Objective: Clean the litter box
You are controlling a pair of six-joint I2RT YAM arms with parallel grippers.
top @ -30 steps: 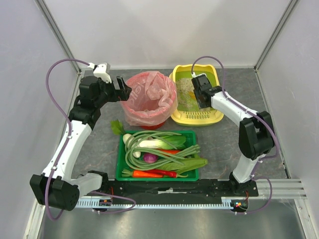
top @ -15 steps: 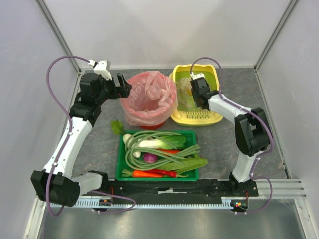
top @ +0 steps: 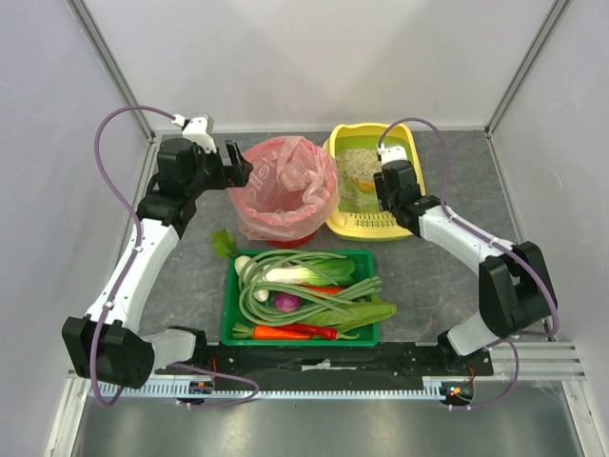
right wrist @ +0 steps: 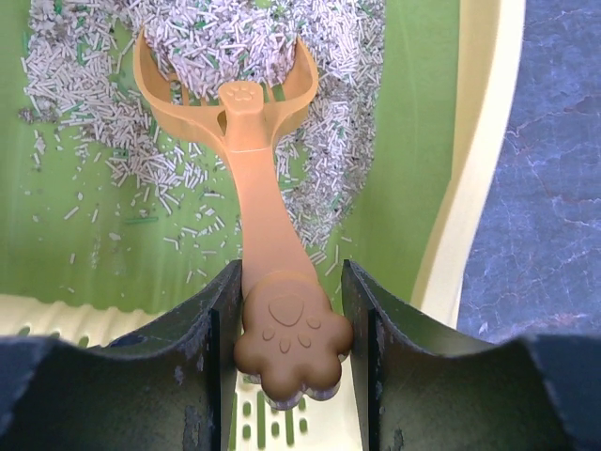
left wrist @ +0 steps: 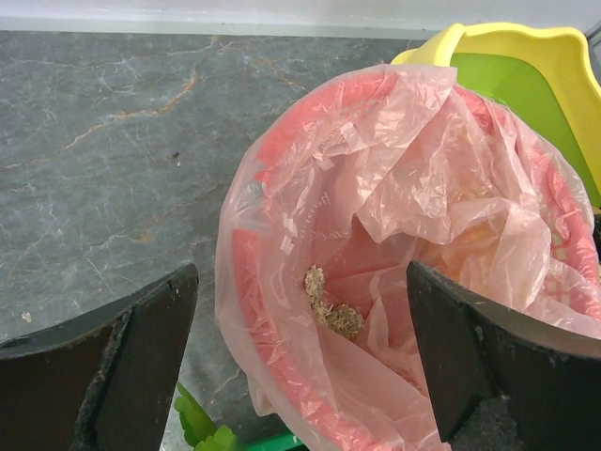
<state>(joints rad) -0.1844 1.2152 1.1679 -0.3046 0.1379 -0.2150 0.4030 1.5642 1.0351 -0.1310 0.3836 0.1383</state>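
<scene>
Litter box (top: pixel 366 227) sits at the far right of the bench (top: pixel 428 276), yellow rim, green floor, pale granular litter spread mostly over the far half. Right tool (top: pixel 395 186) is over the near end of the box, above the slotted yellow ledge. In the right wrist view the box wall (right wrist: pixel 488 141) runs up the right side, and the right tool (right wrist: pixel 289 282) is clamped at a narrow setting on the paw-shaped end of an orange scoop (right wrist: pixel 254 160), one finger against each side of the handle. The scoop points away from the tool into the box; its forked head carries a heap of litter, with loose grains scattered on the green floor around it. Just left of the box, touching or nearly so, stands a red bin (top: pixel 285 190) lined with a pink bag. Left tool (top: pixel 233 167) hangs at the bin's left edge, jaws wide, holding nothing. The left wrist view shows a small clump of litter (left wrist: pixel 329 305) inside the bag. A green tray (top: pixel 228 305) of vegetables lies nearer the arm bases.
</scene>
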